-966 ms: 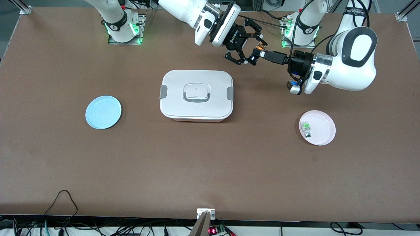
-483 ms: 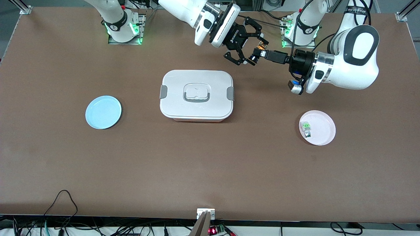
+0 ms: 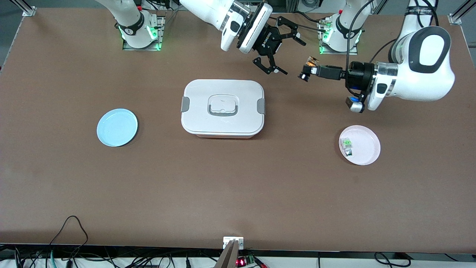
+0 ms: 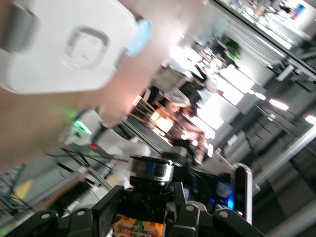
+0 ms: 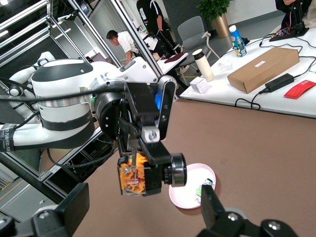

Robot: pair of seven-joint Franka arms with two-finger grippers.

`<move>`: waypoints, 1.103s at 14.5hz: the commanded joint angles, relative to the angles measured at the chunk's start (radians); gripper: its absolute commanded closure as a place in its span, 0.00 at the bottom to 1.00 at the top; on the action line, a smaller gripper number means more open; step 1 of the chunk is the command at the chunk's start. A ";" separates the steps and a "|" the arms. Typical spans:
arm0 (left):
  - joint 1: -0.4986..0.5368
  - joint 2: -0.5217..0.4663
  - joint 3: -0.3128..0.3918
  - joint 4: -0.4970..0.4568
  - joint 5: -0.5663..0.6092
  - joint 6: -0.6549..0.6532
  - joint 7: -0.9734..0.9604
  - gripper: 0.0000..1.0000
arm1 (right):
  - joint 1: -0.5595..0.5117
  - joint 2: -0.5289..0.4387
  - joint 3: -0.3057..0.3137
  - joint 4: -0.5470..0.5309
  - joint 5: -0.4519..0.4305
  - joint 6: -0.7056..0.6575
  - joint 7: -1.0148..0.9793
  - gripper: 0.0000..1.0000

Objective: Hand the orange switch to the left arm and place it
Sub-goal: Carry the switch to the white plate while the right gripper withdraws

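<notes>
The orange switch (image 3: 306, 70), a small black block with an orange end, is held in my left gripper (image 3: 311, 69), up over the table between the left arm's base and the white box (image 3: 223, 108). In the left wrist view the switch (image 4: 139, 228) sits between my shut left gripper (image 4: 143, 217) fingers. My right gripper (image 3: 290, 56) is open and empty, over the table by the box's edge toward the robot bases. In the right wrist view the switch (image 5: 140, 177) hangs apart from my open right gripper (image 5: 143, 210).
A pink plate (image 3: 366, 147) with a small green-and-clear component (image 3: 347, 143) lies toward the left arm's end. A blue plate (image 3: 117, 127) lies toward the right arm's end. The box stands between them, lid closed.
My left gripper has pulled back toward the left arm's end with the switch still in it, out from between the right gripper's open fingers. The right gripper has barely moved.
</notes>
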 commanded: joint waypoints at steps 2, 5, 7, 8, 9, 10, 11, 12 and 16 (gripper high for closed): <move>0.021 0.002 0.004 0.003 0.247 0.059 0.118 1.00 | -0.056 0.012 -0.004 0.004 0.019 -0.087 -0.013 0.00; 0.022 0.010 0.007 0.003 0.477 0.105 0.170 1.00 | -0.064 -0.005 -0.098 0.007 0.005 -0.237 -0.041 0.00; 0.036 0.021 0.007 -0.002 0.601 0.152 0.206 1.00 | -0.079 -0.009 -0.151 0.012 0.005 -0.337 -0.106 0.00; 0.041 0.024 0.007 -0.006 0.635 0.169 0.214 1.00 | -0.093 -0.013 -0.170 0.013 0.005 -0.393 -0.146 0.00; 0.041 0.038 0.007 -0.005 0.655 0.174 0.215 1.00 | -0.105 -0.020 -0.197 0.016 0.005 -0.456 -0.189 0.00; 0.048 0.045 0.007 -0.005 0.689 0.192 0.215 1.00 | -0.110 -0.023 -0.230 0.019 0.005 -0.521 -0.235 0.00; 0.055 0.054 0.007 -0.005 0.735 0.220 0.223 1.00 | -0.110 -0.032 -0.265 0.019 0.011 -0.574 -0.284 0.00; 0.062 0.067 0.007 -0.006 0.775 0.246 0.233 1.00 | -0.110 -0.042 -0.300 0.019 0.011 -0.628 -0.324 0.00; 0.093 0.134 0.032 -0.008 0.951 0.373 0.262 1.00 | -0.108 -0.140 -0.456 0.007 0.012 -0.912 -0.365 0.00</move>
